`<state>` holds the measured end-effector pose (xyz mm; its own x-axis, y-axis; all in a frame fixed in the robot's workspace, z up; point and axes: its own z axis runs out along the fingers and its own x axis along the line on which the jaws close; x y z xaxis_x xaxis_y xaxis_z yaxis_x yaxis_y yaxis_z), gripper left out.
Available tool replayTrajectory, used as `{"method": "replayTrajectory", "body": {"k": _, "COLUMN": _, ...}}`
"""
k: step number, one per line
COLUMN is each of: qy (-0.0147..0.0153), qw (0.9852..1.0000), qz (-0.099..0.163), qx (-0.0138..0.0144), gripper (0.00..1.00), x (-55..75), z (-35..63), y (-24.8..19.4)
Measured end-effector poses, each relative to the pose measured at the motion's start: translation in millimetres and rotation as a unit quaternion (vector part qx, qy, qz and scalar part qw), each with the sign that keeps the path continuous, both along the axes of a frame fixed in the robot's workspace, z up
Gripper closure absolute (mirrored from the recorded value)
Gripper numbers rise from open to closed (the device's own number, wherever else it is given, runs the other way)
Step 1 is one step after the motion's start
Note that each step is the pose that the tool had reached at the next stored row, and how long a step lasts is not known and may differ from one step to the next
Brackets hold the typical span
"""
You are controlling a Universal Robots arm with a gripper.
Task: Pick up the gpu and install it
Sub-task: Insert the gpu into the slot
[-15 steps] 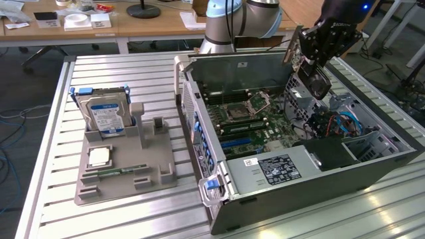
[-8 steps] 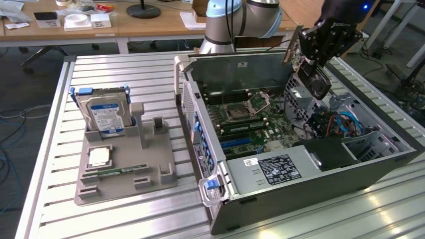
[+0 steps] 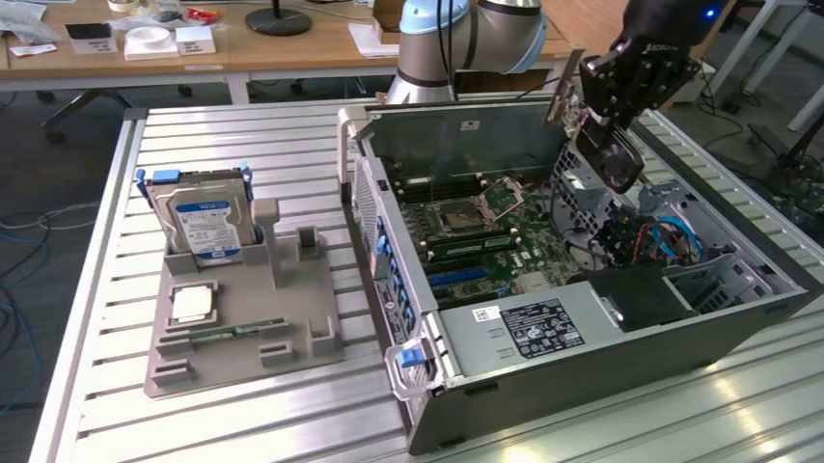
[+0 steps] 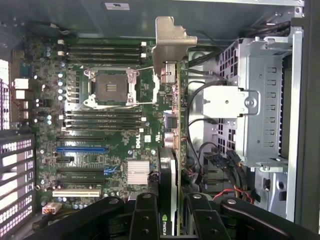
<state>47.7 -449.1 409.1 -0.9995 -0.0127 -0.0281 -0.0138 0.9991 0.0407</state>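
My pincer [image 3: 627, 101] is closed on the gpu [image 3: 613, 154] and grips it by its upper edge, so the card hangs straight under my fingers [image 4: 145, 215]. In the wrist view I see the gpu [image 4: 171, 165] edge-on between the two fingers, and its silver bracket [image 4: 170, 42] is at the end farthest from the pincer. The card is in the air, not touching anything. Under it lies the open computer case [image 3: 580, 367]: the green motherboard [image 4: 100, 130] with its empty processor socket [image 4: 110, 87] is on one side of the card, the metal drive cage [image 4: 260, 110] on the other. The case stands on a slatted metal table [image 3: 258, 424]. Well apart from my pincer, beyond the case, a grey holder [image 3: 232, 328] carries an upright hard drive [image 3: 206, 227]. Behind the table are wooden desks [image 3: 258, 53].
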Motion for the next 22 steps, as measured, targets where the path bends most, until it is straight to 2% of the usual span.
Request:
{"method": "replayTrajectory", "body": {"k": 6, "qy": 0.0000, "qw": 0.9994, "qz": 0.035, "qx": -0.0003, "gripper": 0.73, "x": -0.1, "z": 0.0, "y": 0.0}}
{"method": "replayTrajectory", "body": {"k": 12, "qy": 0.0000, "qw": 0.9972, "qz": 0.075, "qx": -0.0007, "gripper": 0.73, "x": -0.1, "z": 0.0, "y": 0.0}}
{"method": "replayTrajectory", "body": {"k": 17, "qy": 0.0000, "qw": 0.9938, "qz": 0.111, "qx": -0.0008, "gripper": 0.73, "x": -0.1, "z": 0.0, "y": 0.0}}
{"method": "replayTrajectory", "body": {"k": 22, "qy": 0.0000, "qw": 0.9889, "qz": 0.149, "qx": -0.0009, "gripper": 0.73, "x": -0.1, "z": -0.1, "y": 0.0}}
